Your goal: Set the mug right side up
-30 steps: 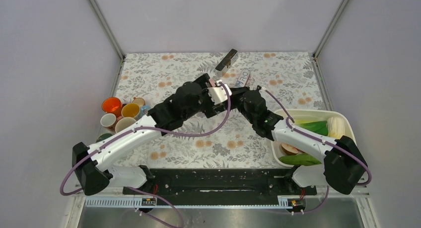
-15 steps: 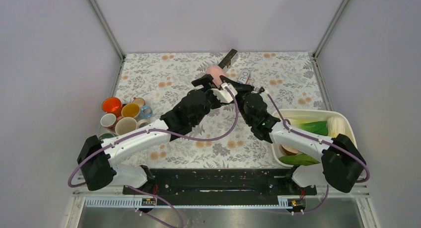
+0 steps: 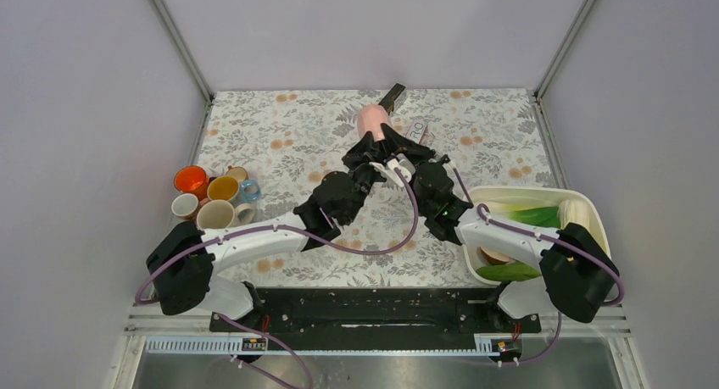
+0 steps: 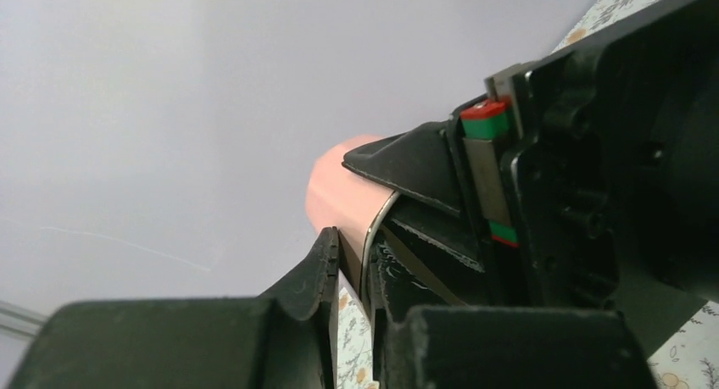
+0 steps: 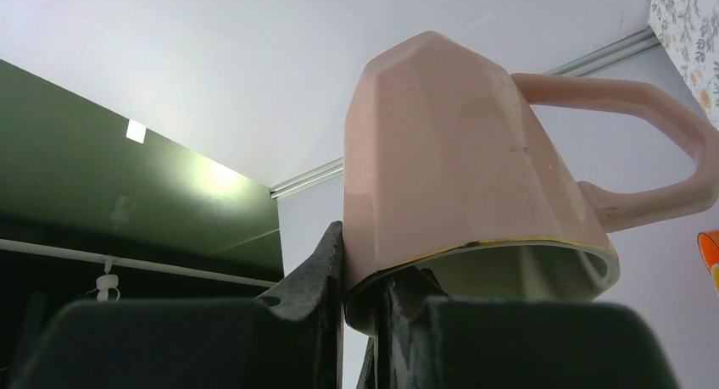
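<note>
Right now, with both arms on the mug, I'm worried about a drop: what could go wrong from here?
1. The left end effector and right end effector each pinch only the thin rim of the pink mug, held in the air; if one releases, it may swing or slip.
2. The two sit crowded together, so turning the mug could knock them together.
3. A drop could hit the black object near it.

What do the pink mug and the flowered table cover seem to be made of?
The mug is likely glazed ceramic: smooth pink faceted walls, soft sheen, thin gold line at the rim. The table cover is printed cloth or vinyl, I cannot tell which: flat floral pattern, matte look.
</note>
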Tool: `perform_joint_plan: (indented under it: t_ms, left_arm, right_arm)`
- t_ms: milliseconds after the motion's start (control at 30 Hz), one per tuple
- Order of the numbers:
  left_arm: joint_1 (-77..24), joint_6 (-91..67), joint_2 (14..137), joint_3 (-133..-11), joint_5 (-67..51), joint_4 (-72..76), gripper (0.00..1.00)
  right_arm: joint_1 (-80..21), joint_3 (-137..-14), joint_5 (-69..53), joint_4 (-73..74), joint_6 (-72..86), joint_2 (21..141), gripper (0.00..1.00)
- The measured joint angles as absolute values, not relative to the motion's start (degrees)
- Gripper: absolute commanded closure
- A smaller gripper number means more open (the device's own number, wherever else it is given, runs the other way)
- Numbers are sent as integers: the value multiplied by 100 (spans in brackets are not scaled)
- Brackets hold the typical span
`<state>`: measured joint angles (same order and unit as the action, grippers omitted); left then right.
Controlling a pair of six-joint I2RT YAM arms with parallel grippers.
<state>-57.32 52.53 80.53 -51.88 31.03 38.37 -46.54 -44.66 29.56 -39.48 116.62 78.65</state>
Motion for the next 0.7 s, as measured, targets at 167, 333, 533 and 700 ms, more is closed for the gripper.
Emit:
perform_joint_plan:
  t_ms: [167, 333, 533, 700]
  left_arm:
    - [-5496, 5266, 8121, -5033, 3148, 3780, 100]
    - [-4657, 4834, 8350, -5017, 3413, 2926, 100]
    - [-4134, 3820, 8482, -5120, 3332, 1741, 100]
    - [-3568, 2523, 8337, -5791, 2351, -174, 100]
  right_arm:
    - [-4794, -3924, 2797, -4283, 11638, 7776, 47]
    - [-4849, -3450, 2692, -4261, 11622, 7728, 43]
    - [-4777, -3350, 2425, -4353, 11594, 8014, 42]
    - [-4676, -3315, 2123, -4206, 10954, 7957, 35]
